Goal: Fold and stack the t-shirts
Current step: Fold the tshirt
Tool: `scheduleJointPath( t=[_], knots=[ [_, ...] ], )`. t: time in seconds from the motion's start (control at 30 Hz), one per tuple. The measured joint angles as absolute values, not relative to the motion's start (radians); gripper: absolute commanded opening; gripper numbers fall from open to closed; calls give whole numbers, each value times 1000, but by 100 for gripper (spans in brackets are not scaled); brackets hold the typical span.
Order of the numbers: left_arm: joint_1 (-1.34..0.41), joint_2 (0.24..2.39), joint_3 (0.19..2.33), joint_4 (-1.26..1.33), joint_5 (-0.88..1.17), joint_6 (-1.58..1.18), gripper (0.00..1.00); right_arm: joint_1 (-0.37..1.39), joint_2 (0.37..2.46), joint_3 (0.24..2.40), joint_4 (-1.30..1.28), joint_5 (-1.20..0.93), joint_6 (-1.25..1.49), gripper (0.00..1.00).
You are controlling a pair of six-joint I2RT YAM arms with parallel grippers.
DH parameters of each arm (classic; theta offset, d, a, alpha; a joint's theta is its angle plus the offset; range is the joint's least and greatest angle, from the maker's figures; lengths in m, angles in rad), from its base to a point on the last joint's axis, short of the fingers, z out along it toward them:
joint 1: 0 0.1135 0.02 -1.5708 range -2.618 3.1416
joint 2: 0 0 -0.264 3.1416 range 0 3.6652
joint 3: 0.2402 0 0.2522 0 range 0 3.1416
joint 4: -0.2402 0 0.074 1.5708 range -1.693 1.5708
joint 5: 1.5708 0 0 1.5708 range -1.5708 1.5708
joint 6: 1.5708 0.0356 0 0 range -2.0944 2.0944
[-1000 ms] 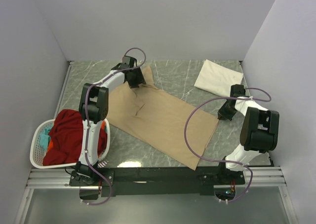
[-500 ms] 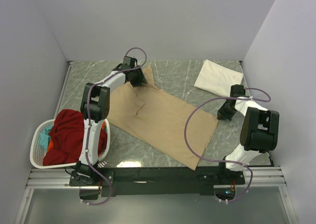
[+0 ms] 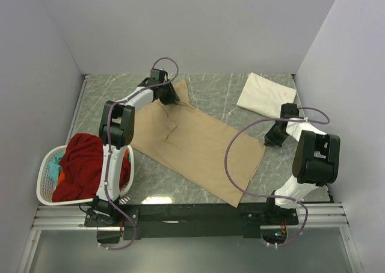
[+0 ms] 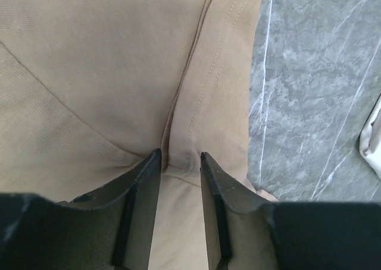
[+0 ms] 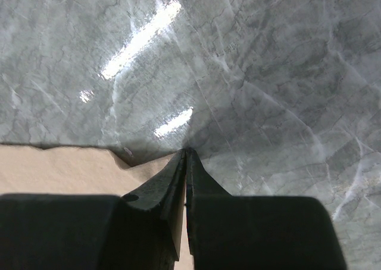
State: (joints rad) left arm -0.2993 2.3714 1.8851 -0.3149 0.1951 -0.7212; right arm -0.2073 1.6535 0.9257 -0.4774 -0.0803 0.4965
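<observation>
From above, the tan t-shirt lies spread across the middle of the table, the folded cream t-shirt at the far right, more shirts in the basket near left.

Left wrist: the left gripper stands slightly spread, straddling a raised fold.

Right wrist: the right gripper is pressed together at the hem corner, probably pinching it.

Folding is starting; next, the left must close, then both lift together.

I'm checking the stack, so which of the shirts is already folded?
The cream-white t-shirt at the table's far right, a flat rectangle. The tan one lies spread open; the red one is heaped in the basket.
</observation>
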Motion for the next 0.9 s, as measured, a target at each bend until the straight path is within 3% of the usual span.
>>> scheduleJointPath(
  t=[0.33, 0.53, 0.9],
  knots=[
    [-299, 2391, 1914, -319, 203, -728, 21, -208, 1655, 926, -477, -81, 496, 4],
    [-299, 2391, 1914, -319, 204, -730, 0, -208, 1655, 926, -476, -82, 495, 0],
    [-300, 2333, 1831, -306, 160, -716, 0, -207, 1648, 924, -486, -87, 492, 0]
  ],
)
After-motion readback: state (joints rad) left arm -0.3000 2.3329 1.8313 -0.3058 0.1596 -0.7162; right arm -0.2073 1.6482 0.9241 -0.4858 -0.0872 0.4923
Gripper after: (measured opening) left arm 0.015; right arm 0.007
